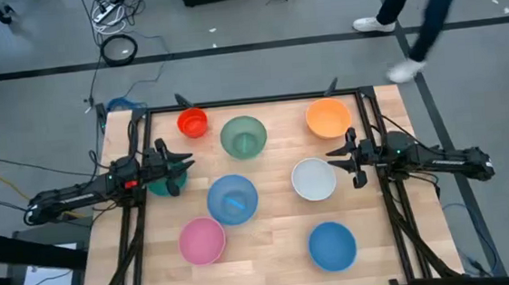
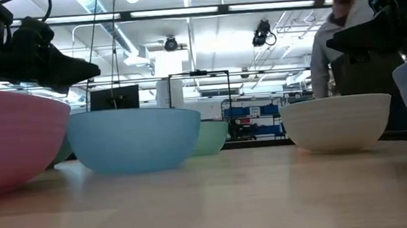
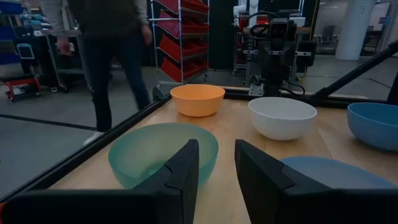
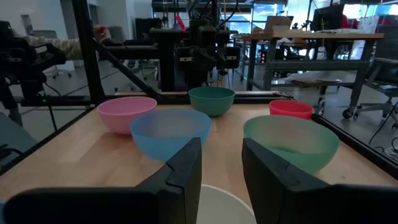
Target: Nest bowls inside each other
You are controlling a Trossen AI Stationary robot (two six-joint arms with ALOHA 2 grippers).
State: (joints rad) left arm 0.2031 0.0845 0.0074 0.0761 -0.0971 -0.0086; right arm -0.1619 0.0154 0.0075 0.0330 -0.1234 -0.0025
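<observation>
From above the table (image 1: 274,277), all the bowls sit apart, none nested. The left pincer (image 1: 176,167) hovers over the teal bowl (image 1: 160,185); the red bowl (image 1: 192,123), the smallest, lies just beyond it, far nearer this arm. The right pincer (image 1: 351,158) hangs beside the white bowl (image 1: 314,179).

In the left wrist view, the jaws stand part open, empty.

In the right wrist view, likewise.

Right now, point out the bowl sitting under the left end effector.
The teal bowl, at the table's left edge. The left end effector hangs over it; every other bowl stands clear of that arm.
</observation>
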